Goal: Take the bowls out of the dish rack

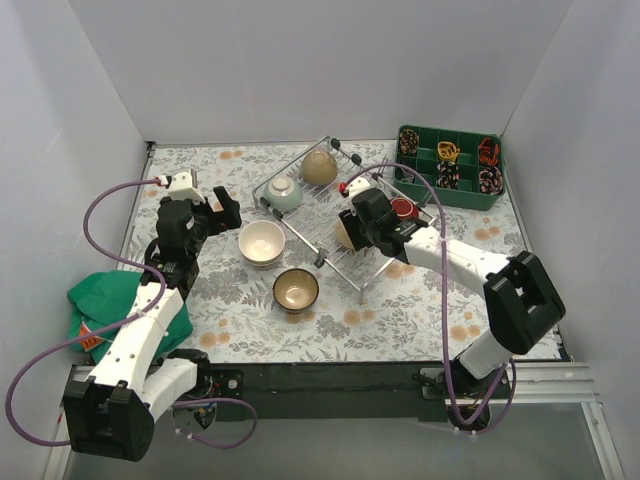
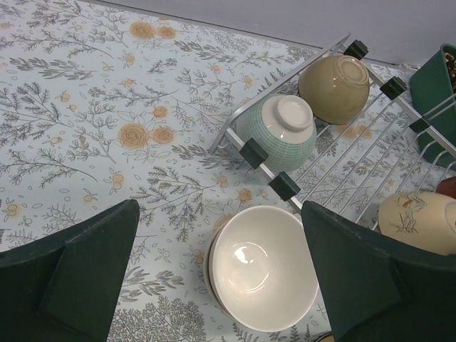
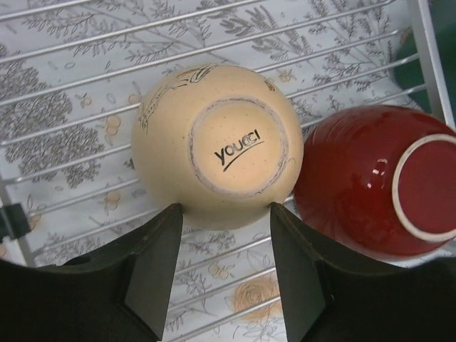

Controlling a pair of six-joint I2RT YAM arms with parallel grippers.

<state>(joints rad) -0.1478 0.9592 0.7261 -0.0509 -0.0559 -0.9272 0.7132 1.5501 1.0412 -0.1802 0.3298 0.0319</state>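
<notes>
Low in the right wrist view, the right gripper stands part open, black fingers flanking the near edge of an upturned cream bowl, matte, speckled, with a printed foot ring; it lies straight ahead, up-frame, on the silver wire dish rack. Just right sits a glossy red bowl. The left gripper gapes wide above a white bowl on the floral cloth.
</notes>
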